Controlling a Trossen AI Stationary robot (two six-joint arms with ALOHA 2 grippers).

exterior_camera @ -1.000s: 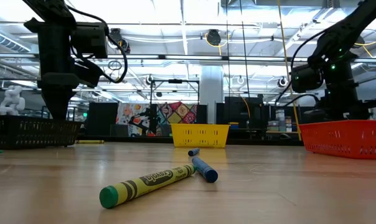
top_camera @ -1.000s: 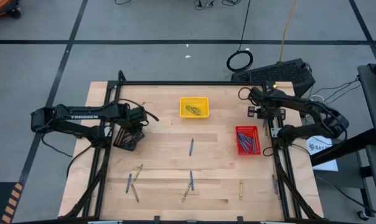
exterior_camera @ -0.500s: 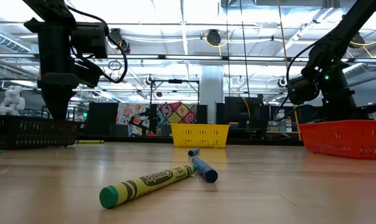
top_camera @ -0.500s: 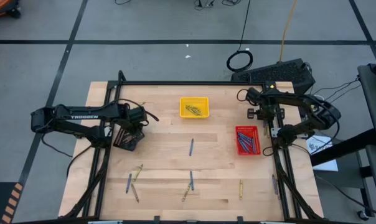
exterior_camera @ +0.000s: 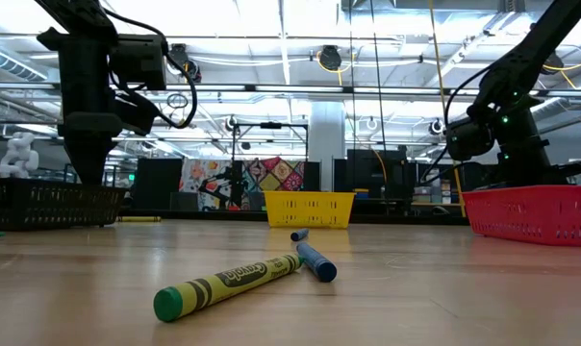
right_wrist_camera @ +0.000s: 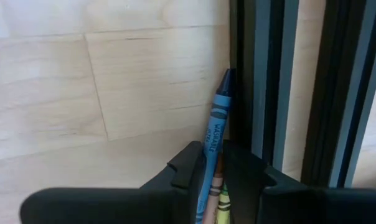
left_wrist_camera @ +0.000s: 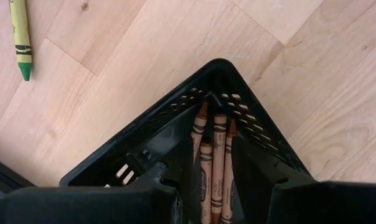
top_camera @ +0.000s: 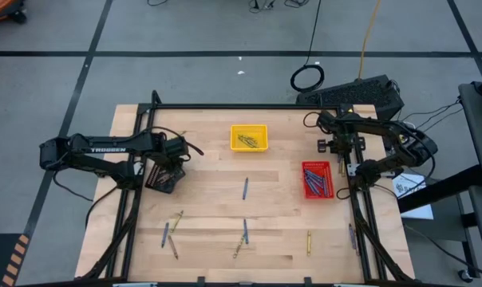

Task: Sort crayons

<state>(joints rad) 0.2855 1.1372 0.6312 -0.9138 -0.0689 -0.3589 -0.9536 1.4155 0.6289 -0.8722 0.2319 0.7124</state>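
**Fig.: right arm before grasping, high and wrist views.** The right gripper (top_camera: 337,144) stands at the far right edge of the worktop (top_camera: 209,209), close to the frame rail (right_wrist_camera: 263,81). It is part open around a blue crayon (right_wrist_camera: 218,118), and a brown and a yellow-green stick lie alongside it. The blue crayon's long axis runs straight out past the fingertips, approx. parallel to the rail.

The key relation is this: the red tray (top_camera: 304,180), which already holds blue sticks, lies just beside this gripper. It sits toward the worktop's front edge and slightly inboard. We judge that the next move is to close on the crayon, followed by only a short carry that way, w/ the crayon's axis turned to lie within the tray walls. Because the bundle is mixed, a single grasp may put the wrong colours in red.

The left gripper (top_camera: 166,166) hangs over the black tray (left_wrist_camera: 144,134) at the left side, w/ brown crayons (left_wrist_camera: 220,155) between its sides. We cannot tell whether it grips them or whether they simply rest in the tray.

The yellow tray (top_camera: 234,137) sits far-centre. Loose crayons (top_camera: 245,188) remain mid-worktop and along the front, roughly equidistant from both arms.
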